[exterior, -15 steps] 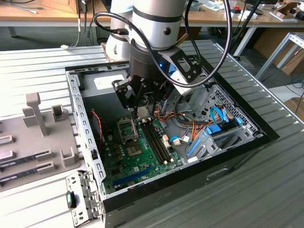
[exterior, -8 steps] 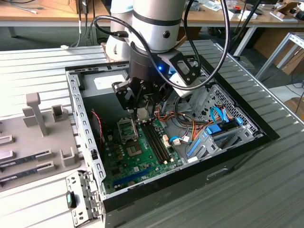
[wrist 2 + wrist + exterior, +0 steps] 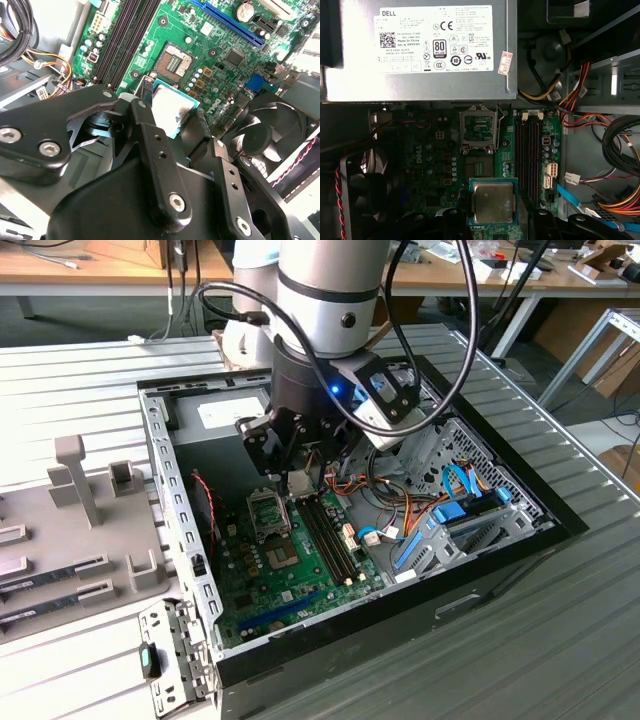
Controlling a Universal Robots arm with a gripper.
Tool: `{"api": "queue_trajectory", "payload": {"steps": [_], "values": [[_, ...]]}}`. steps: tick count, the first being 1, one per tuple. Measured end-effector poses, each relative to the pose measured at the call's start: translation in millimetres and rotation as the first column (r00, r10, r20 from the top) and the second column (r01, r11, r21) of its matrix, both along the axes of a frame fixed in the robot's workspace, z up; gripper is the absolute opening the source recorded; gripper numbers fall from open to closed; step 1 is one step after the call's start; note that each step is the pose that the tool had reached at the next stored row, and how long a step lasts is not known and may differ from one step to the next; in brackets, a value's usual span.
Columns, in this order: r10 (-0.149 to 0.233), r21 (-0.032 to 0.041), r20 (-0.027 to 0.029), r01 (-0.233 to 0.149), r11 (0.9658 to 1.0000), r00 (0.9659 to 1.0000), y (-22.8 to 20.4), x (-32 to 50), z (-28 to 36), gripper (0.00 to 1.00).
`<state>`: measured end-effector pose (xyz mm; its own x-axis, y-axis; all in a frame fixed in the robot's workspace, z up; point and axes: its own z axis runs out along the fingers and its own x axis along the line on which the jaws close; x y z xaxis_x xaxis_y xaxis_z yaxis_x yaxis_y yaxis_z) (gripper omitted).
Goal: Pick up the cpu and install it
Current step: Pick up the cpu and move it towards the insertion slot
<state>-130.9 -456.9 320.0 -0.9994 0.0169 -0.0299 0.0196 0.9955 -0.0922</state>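
Note:
The cpu (image 3: 167, 107) is a small square chip with a silver-grey top and a thin green rim. My gripper (image 3: 172, 107) is shut on it, one black finger (image 3: 146, 92) on each side. In the first wrist view the cpu (image 3: 493, 201) hangs flat above the green motherboard (image 3: 432, 165), a short way from the socket and its raised hinged metal frame (image 3: 478, 130). The socket's bare contact field (image 3: 175, 62) lies just beyond the chip. In the exterior view the gripper (image 3: 298, 478) is lowered into the open computer case, with the cpu (image 3: 298, 485) over the board beside the socket (image 3: 268, 512).
A silver power supply box (image 3: 420, 50) sits past the socket. Black memory slots (image 3: 530, 155) run alongside it. Cable bundles (image 3: 620, 150) and a drive cage (image 3: 470, 510) fill one side, a black fan (image 3: 265, 135) the other. The case's metal walls (image 3: 165, 500) ring the board. A grey parts fixture (image 3: 70, 510) lies outside.

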Motion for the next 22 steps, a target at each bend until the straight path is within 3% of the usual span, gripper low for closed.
{"api": "queue_trajectory", "payload": {"steps": [22], "values": [[0.0,0.0,0.0,0.0,1.0,1.0,-0.2,0.0,-16.0,0.47]]}}
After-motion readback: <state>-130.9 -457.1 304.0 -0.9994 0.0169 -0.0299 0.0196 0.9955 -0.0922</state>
